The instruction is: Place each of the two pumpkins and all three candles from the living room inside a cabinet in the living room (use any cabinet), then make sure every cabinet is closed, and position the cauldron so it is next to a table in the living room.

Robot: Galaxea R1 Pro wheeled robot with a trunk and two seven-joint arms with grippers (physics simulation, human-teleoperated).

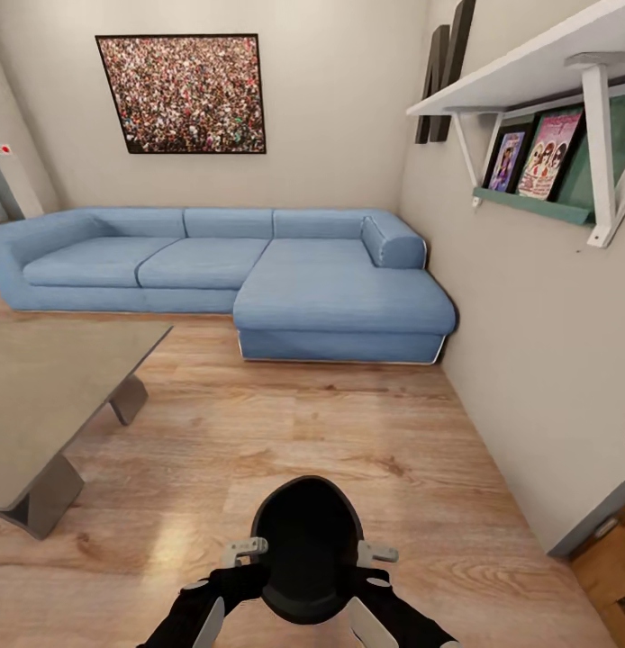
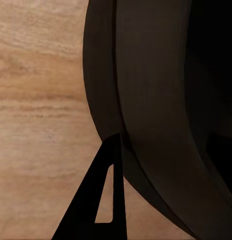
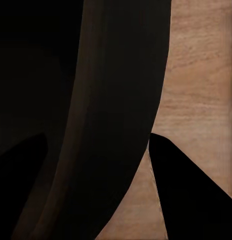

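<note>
**Operator:** Cauldron first: the round black matte cauldron (image 1: pixel 305 549) sits between my two arms, close under the head camera, its open mouth facing up. My left gripper (image 1: pixel 245 547) is on its left rim and my right gripper (image 1: pixel 377 553) on its right rim, one on each side.

**Observer:** Are the jaws clamped on it?

**Operator:** In the left wrist view one dark finger (image 2: pixel 98 200) lies just outside the curved black wall (image 2: pixel 146 100). In the right wrist view one finger (image 3: pixel 188 190) is outside the wall and another dark shape seems to sit inside, so each hand looks closed over the rim. I judge both are gripping it, though the contact itself is too dark to confirm.

**Observer:** Which arm is nearer?

**Operator:** Neither; the pot is centred, so it travels with both hands together. Whether it rests on the pale wood plank floor (image 1: pixel 348 432) or hangs just above it, I cannot tell.

**Observer:** And where does it need to go?

**Operator:** The low grey slab-topped table (image 1: pixel 51 387) with angled grey legs lies ahead and to my left, well apart from the pot. So the coming move, as I read it, is leftward and forward. Beyond are the blue fabric corner sofa (image 1: pixel 258 270), the framed crowd picture (image 1: pixel 182 93) and, on the right wall, a white bracketed shelf (image 1: pixel 529 67).
</note>
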